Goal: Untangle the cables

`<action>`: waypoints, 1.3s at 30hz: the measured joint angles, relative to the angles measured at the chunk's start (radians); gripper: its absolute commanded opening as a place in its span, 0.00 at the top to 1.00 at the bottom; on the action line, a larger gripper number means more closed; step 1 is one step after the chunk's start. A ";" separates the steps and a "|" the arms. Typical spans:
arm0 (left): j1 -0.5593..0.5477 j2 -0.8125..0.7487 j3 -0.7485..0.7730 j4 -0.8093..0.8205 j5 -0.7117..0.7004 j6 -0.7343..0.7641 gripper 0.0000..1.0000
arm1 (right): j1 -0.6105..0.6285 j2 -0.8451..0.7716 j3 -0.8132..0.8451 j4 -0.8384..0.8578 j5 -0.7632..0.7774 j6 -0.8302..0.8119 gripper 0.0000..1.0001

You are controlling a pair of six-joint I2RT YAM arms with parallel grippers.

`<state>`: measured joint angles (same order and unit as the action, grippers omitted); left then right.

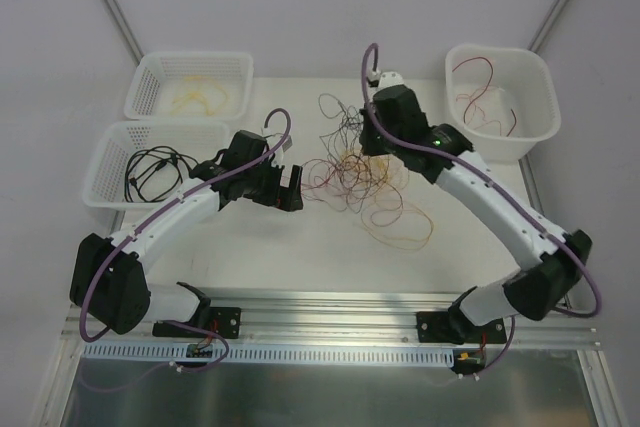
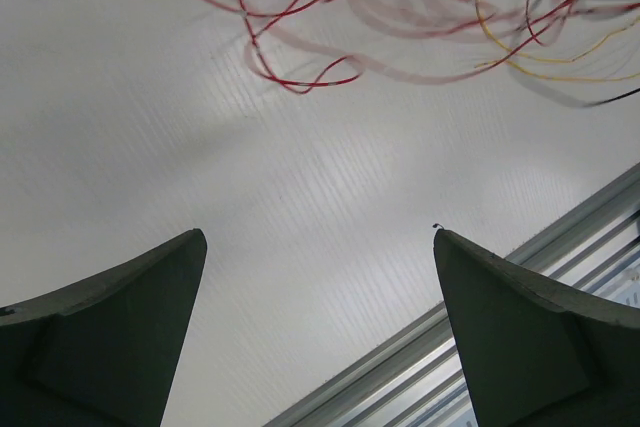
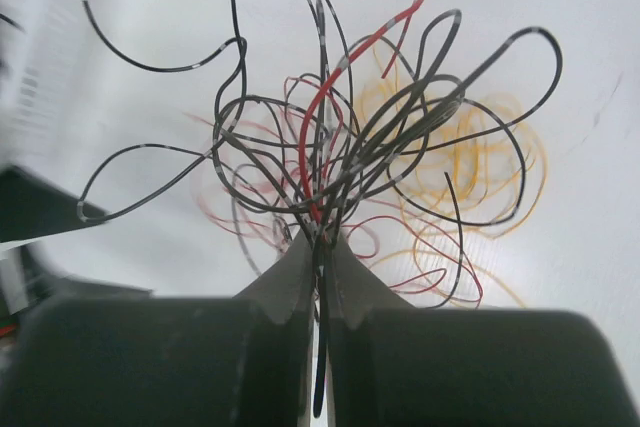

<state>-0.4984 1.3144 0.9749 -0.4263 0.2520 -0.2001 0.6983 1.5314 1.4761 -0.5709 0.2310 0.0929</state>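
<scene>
The cables (image 1: pixel 350 179) lie as one tangle of thin red, yellow-orange and black wires at the table's middle. My right gripper (image 1: pixel 373 147) stands over the tangle's upper right side. In the right wrist view its jaws (image 3: pixel 320 237) are shut on a bunch of black cables (image 3: pixel 322 187) with a red one among them, and a black end hangs down between the fingers. My left gripper (image 1: pixel 296 190) sits just left of the tangle. It is open (image 2: pixel 317 242) with nothing between its fingers, and red and yellow loops (image 2: pixel 300 79) lie ahead of it.
A white basket (image 1: pixel 195 55) at the back left holds yellow wires. Another basket (image 1: pixel 104 173) at the left holds a black cable. A third basket (image 1: pixel 500 149) at the back right holds red wires. An aluminium rail (image 1: pixel 330 299) runs along the near table edge.
</scene>
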 measured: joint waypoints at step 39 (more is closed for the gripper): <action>-0.021 -0.037 -0.009 0.029 0.093 -0.032 0.01 | 0.105 -0.625 -0.490 -0.132 -0.095 0.032 0.30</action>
<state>-0.5194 1.2774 0.9657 -0.3977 0.3450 -0.2317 0.8028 0.9066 0.9863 -0.7033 0.1356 0.1253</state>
